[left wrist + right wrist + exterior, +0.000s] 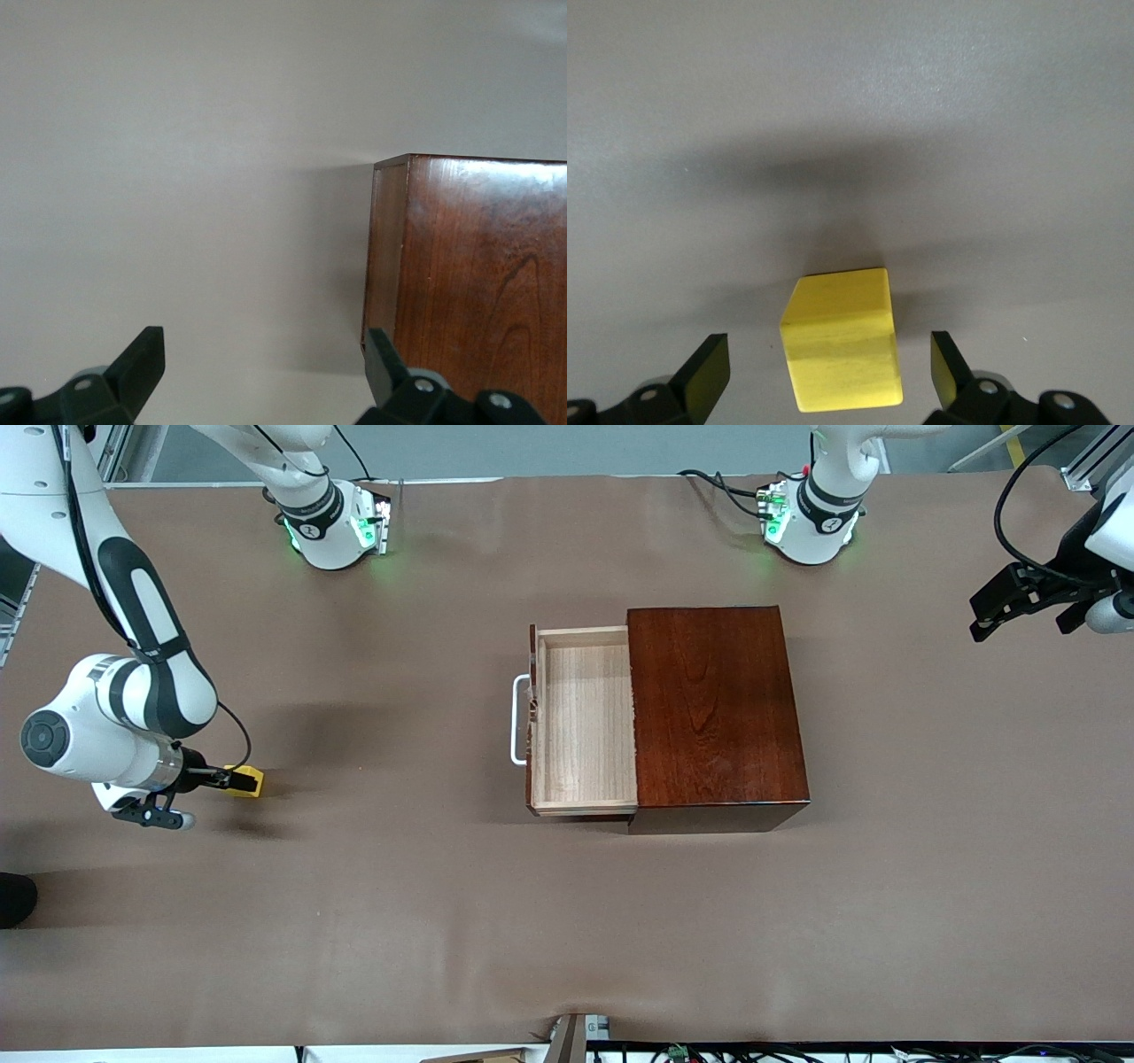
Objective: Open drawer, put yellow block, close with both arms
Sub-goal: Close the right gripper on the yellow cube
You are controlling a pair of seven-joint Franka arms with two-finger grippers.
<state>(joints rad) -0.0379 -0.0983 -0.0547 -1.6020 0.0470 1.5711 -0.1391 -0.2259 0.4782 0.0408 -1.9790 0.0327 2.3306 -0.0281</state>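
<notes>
From the front, the drawer (585, 722) sticks out of the wooden box (716, 713), and the yellow block (245, 780) sits on the table (399, 921) toward the right arm's end. The left wrist view shows the left gripper (264, 372) wide open with nothing in it, over the table beside the box. The right wrist view shows the right gripper (831, 370) wide open, one finger on each side of the block, not touching.

Open drawer (585, 722); yellow block (245, 780) on table.

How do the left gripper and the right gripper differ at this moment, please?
The right gripper is down at the table with the yellow block between its open fingers, not yet clamped; the left gripper has nothing between its fingers. The right gripper is at the right arm's end of the table; the left gripper hangs at the left arm's end, beside the wooden box. Both are open.
</notes>
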